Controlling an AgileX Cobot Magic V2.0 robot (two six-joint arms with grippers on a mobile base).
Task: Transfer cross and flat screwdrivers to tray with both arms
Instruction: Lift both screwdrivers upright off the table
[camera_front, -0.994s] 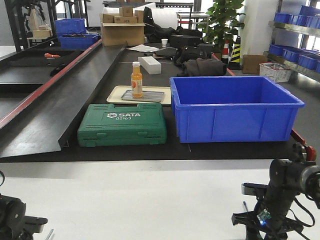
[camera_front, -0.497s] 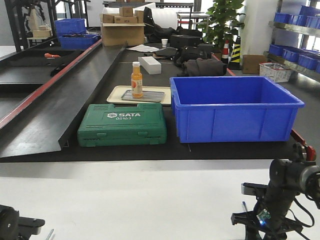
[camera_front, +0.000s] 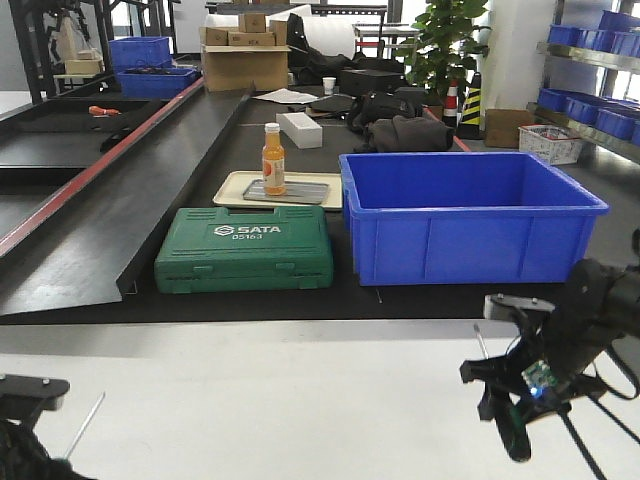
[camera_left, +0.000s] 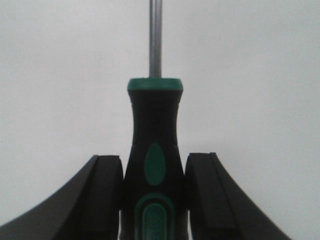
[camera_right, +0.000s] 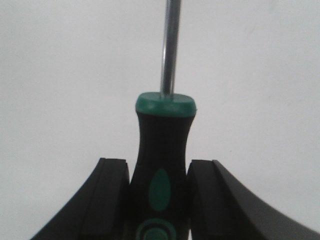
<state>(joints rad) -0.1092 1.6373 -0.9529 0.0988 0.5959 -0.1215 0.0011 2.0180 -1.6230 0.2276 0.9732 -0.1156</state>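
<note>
Left tool (camera_left: 154, 161) is clamping the first screwdriver (camera_left: 154, 115) by its handle, right tool (camera_right: 159, 166) is clamping the second screwdriver (camera_right: 164, 125) likewise.

1. The right arm (camera_front: 585, 315) hangs over the white table (camera_front: 300, 400) at the lower right, and the right screwdriver (camera_front: 480, 343) points its thin shaft up and to the left.
2. The left arm (camera_front: 25, 388) shows at the lower left corner. Only the slanted shaft of the left screwdriver (camera_front: 85, 425) can be seen beside it.
3. On the black bench (camera_front: 120, 230) beyond, a green case (camera_front: 245, 250) lies just left of a blue bin (camera_front: 465, 220).
4. Behind the case, a beige tray (camera_front: 228, 185) holds an upright orange bottle (camera_front: 273, 160).
</note>
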